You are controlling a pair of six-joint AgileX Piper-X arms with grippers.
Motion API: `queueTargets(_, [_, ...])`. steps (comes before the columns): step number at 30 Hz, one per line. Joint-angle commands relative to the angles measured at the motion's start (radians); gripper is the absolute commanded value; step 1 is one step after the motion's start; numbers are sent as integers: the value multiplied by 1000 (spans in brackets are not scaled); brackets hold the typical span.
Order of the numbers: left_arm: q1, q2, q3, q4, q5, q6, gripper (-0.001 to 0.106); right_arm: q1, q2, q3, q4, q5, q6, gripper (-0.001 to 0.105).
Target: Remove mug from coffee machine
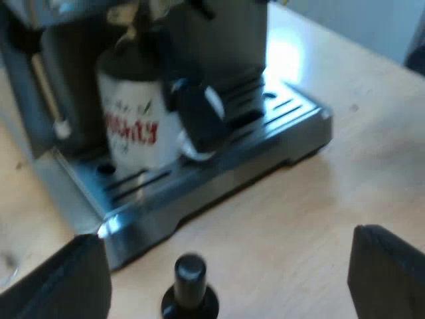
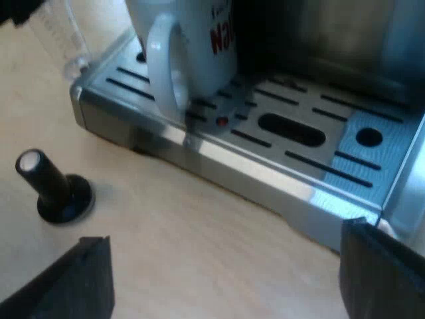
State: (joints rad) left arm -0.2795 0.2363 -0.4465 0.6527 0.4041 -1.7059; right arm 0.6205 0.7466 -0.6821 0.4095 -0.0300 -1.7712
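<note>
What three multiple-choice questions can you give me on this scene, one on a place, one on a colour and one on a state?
1. Where does the mug stand?
A. on the drip tray
B. on the hopper
C. nowhere, it is held in the air

2. What colour is the mug's lettering?
A. blue
B. red
C. yellow

3. How is the right pincer?
A. shut on the mug's handle
B. shut on the mug's rim
C. open, off the mug

Answers:
1 A: its base rests on the slotted tray.
2 B: red letters show on its white side.
3 C: its fingers stand wide apart, and the handle is untouched.
</note>
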Motion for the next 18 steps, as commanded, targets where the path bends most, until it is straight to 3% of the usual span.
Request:
queueTargets(1, [-3, 3, -8, -38, 14, 2, 79, 2, 30, -10, -70, 5, 0, 71])
queueTargets(4, [-3, 3, -8, -38, 14, 2, 79, 2, 70, -10, -122, 5, 0, 71])
queueTargets(8, [-3, 3, -8, -38, 16, 2, 79, 2, 117, -10, -145, -4, 50, 71])
queueTargets(13, [-3, 3, -8, -38, 16, 2, 79, 33, 163, -10, -160, -3, 40, 71])
queueTargets(18, [-3, 3, -8, -38, 16, 1, 79, 126, 227, -10, -231, 76, 42, 71])
